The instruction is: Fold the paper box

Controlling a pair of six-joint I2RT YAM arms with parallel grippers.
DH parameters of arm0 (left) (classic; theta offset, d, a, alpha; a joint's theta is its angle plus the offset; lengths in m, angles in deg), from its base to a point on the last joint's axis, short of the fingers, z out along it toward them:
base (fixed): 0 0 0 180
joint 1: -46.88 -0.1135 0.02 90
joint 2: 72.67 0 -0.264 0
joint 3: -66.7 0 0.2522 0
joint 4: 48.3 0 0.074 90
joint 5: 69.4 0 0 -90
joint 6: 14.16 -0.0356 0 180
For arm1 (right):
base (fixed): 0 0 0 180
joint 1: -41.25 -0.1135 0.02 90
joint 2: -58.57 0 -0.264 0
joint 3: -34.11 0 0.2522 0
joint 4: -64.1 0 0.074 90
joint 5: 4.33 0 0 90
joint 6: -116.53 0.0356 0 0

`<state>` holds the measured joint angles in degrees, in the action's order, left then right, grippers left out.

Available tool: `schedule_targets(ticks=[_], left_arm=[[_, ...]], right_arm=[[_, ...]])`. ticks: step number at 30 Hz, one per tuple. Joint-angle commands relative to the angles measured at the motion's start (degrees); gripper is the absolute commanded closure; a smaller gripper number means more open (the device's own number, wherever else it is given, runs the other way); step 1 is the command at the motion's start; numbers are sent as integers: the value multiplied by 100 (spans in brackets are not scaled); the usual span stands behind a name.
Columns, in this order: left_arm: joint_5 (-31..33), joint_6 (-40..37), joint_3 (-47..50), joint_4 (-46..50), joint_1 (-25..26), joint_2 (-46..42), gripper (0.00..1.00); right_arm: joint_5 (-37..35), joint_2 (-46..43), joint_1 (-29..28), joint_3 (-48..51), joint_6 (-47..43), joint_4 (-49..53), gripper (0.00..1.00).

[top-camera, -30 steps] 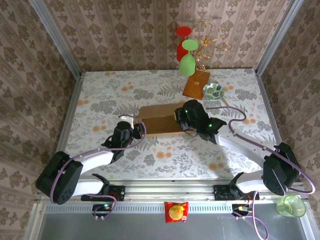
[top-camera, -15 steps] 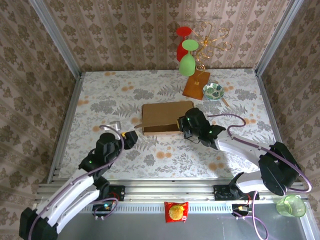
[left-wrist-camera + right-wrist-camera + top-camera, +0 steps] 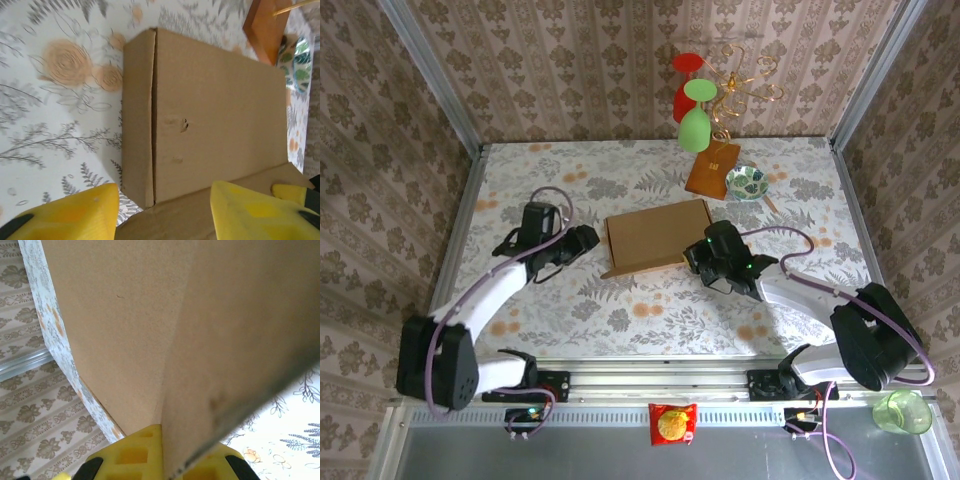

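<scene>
The table [image 3: 520, 190] carries the paper box [image 3: 655, 233] near its middle, between the two grippers. The box lies flat and shallow with its broad face up. Its long axis runs across the table from the left gripper toward the right one, with the right end swung a little toward the back wall. The short ends therefore face the two arms and the long sides face front and back.

The right arm is the nearer one, because it is already in contact. The right gripper [image 3: 698, 256] sits at the box's near right corner. In its wrist view the cardboard [image 3: 125, 330] rises directly ahead of the right gripper [image 3: 162, 455], and a flap edge runs down into the closed fingers. I read this as a pinch on the near flap.

The left gripper [image 3: 584, 240] stands just beside the box's left short end and is apart from it. From the left gripper [image 3: 162, 195] the box [image 3: 215, 100] lies straight ahead, stretching away lengthwise. The yellow fingers [image 3: 75, 210] are spread and nothing is between them.

A narrow side panel [image 3: 137, 115] runs across that near end, split from the main face by a seam. The loose near flap [image 3: 200, 210] juts out just beyond the fingertips, slightly to their right.

My judgement is that the next move depends on this flap. The left gripper must reach forward and a little to the right to meet it, while the right gripper steadies the far end of the same edge.
</scene>
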<state>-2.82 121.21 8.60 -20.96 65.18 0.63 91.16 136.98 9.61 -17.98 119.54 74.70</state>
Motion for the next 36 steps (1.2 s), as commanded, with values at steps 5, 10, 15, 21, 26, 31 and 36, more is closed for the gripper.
schedule_targets(ticks=[5,10,15,21,26,31,36], left_arm=[[-391,-420,-442,39,93,869,52],[-368,-407,-480,-199,321,1376,52],[-235,-344,-460,-457,384,1689,58],[-118,-486,-476,-419,380,1890,71],[-167,-571,-480,-373,389,2106,86],[-133,-757,-556,-79,429,2248,95],[-73,-964,-550,169,419,2139,100]], right_arm=[[314,365,134,51,-620,236,100],[470,529,175,64,-640,184,100],[513,590,197,52,-696,219,100],[548,622,241,89,-758,251,100],[568,647,260,80,-832,262,100],[584,672,282,37,-966,347,98],[594,439,424,-63,-1343,573,64]])
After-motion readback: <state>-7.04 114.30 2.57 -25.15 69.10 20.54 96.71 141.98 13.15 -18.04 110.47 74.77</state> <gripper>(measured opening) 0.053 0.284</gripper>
